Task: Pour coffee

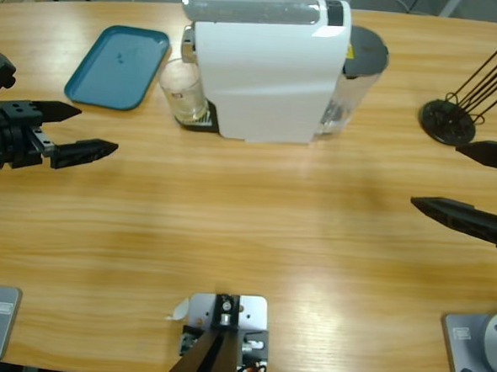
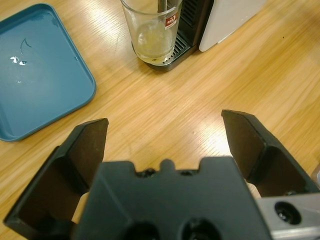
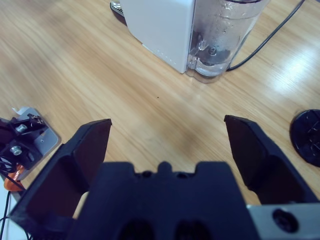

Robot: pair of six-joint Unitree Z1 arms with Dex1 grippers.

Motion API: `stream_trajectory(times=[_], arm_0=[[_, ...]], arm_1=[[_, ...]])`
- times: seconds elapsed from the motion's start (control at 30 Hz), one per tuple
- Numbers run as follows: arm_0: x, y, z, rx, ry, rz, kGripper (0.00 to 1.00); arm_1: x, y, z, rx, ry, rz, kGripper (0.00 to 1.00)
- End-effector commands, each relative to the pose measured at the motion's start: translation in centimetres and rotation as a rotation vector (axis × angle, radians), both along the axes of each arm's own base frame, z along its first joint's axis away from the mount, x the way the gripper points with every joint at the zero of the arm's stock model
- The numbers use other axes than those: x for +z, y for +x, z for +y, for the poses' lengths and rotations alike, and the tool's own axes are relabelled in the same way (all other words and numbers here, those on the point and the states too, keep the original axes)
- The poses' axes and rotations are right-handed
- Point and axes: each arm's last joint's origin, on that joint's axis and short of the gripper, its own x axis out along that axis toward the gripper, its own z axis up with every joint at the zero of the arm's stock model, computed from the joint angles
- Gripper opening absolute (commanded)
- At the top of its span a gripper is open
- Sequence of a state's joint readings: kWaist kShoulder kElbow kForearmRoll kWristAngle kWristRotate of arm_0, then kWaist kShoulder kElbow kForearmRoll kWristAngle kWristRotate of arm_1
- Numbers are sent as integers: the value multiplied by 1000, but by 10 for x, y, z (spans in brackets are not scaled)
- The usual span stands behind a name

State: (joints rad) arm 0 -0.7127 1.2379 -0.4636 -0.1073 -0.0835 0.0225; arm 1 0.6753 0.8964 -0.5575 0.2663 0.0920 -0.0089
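The coffee (image 2: 155, 42) is only a shallow amber layer in the bottom of the glass tumbler (image 1: 183, 91), which stands on the drip grille (image 2: 175, 50) under the spout of the white coffee machine (image 1: 268, 65), near the far edge of the worktop (image 1: 246, 228), left of its middle. Your left tool (image 1: 87, 130) sits by the left edge with its jaws spread wide and nothing in them; your right tool (image 1: 451, 177) waits by the right edge, likewise wide and empty.

Watch the approach. The glass sits tight against the machine's front, so a jaw sliding in on that side could catch the housing and tip the tumbler. A grip high on the rim would likely let smooth glass slip or tilt, spilling what little is inside. The blue tray (image 1: 119, 66) lies just beside it toward the far left corner; swing wide and you may clip its rim.
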Motion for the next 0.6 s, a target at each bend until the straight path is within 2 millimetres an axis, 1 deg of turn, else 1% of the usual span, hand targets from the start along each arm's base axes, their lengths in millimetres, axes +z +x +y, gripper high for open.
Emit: stream_trajectory(times=[0.03, 0.33, 0.6], arm_0=[[-9, -7, 3, -23, 7, 19, 1000], [-10, -8, 2, -34, -1, 25, 1000], [-7, -3, -1, -26, -25, -11, 1000]], arm_1=[[-10, -5, -2, 12, -5, 24, 1000], [-10, -5, -2, 12, -4, 22, 1000], [-11, -4, -2, -1, -10, 14, 1000]])
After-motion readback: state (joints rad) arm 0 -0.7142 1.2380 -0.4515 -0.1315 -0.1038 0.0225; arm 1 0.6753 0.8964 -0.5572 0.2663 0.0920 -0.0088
